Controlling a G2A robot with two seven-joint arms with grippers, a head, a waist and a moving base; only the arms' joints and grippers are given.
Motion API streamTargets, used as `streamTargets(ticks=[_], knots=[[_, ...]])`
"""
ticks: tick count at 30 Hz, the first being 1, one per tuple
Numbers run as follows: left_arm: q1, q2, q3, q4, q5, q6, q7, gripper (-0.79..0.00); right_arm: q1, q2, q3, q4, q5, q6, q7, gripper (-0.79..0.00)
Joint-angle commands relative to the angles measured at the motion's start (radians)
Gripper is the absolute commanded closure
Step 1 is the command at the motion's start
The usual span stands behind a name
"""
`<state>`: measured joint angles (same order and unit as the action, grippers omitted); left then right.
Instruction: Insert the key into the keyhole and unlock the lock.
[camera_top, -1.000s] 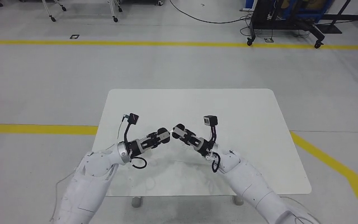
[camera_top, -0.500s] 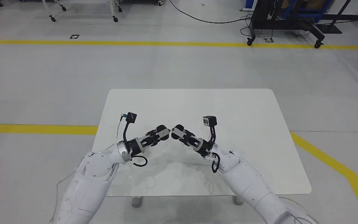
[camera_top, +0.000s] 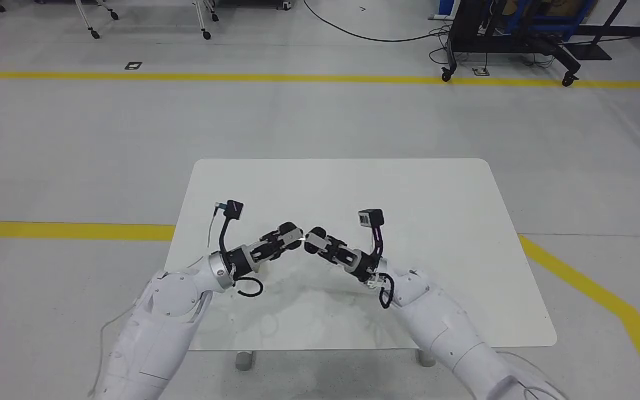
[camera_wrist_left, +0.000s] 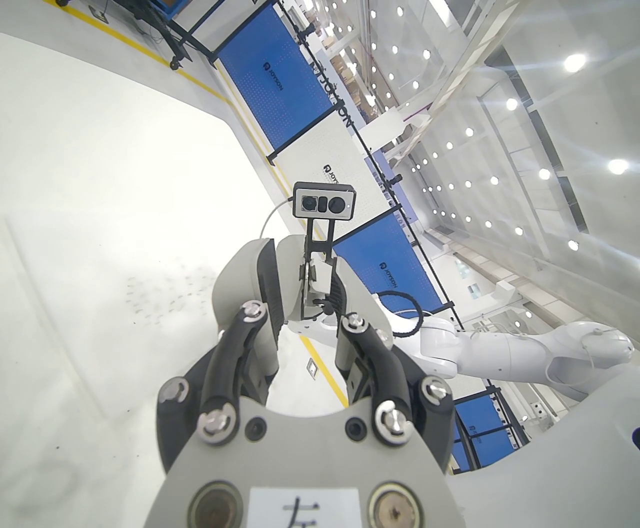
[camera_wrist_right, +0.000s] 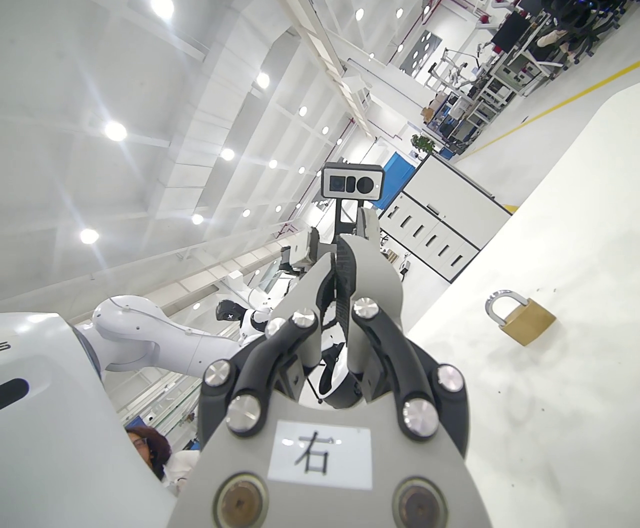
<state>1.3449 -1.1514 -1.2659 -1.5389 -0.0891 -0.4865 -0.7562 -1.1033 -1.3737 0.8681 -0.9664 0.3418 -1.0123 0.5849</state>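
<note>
Lock: the brass lock (camera_wrist_right: 520, 317) lies flat on the white surface (camera_wrist_right: 555, 215), its shackle apparently closed. Nothing touches it, and it is well apart from both hands.
Key: I cannot tell whether it sits between the right hand's pads; it would be too thin to make out there.
Right hand: the right hand (camera_wrist_right: 352, 235) is raised off the surface with its fingers pressed together, pointing at the other arm.
Left hand: the left hand (camera_wrist_left: 300, 260) has its fingers spread, and the tip of the right hand sits in the gap between them.
Change: a second ago the top view shows a small gap between the two hands. Now they meet tip to tip over the near middle of the surface, and both wrists have eased slightly towards the left arm's side.
Meaning: this looks like a transfer or regrasp between the hands, probably of the key, and not work on the lock itself.
Progress: insertion is not yet begun; a hand still has to go to the lock.
</note>
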Motion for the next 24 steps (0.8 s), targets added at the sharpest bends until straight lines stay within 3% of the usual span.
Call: streamTargets(ticks=[1,5,11,12,13,17,24], knots=[[0.0,0.001,0.002,0.0,0.0,-0.001,-0.002,-0.172,0.003,-0.003,0.0,0.006,0.005,0.0,0.005,0.0],[-0.002,0.002,0.005,0.0,0.002,-0.004,-0.004,0.0,0.006,-0.006,0.005,0.012,0.013,0.0,0.015,0.0],[-0.003,0.005,0.01,0.0,0.007,-0.008,-0.004,0.0,0.003,-0.01,0.014,0.016,0.027,0.0,0.033,0.0],[-0.003,0.005,0.01,0.0,0.009,-0.008,-0.003,0.0,0.002,-0.011,0.014,0.017,0.032,0.0,0.038,-0.2],[-0.003,0.005,0.01,0.0,0.011,-0.007,-0.001,0.0,0.002,-0.012,0.013,0.02,0.037,0.0,0.044,-0.785],[-0.002,0.007,0.001,-0.003,0.011,-0.008,0.028,0.0,0.005,-0.014,0.011,0.029,0.049,0.0,0.054,-0.785],[-0.004,0.006,-0.034,0.017,-0.007,0.083,0.139,0.0,0.005,-0.014,0.011,0.029,0.049,0.0,0.054,-0.785]])
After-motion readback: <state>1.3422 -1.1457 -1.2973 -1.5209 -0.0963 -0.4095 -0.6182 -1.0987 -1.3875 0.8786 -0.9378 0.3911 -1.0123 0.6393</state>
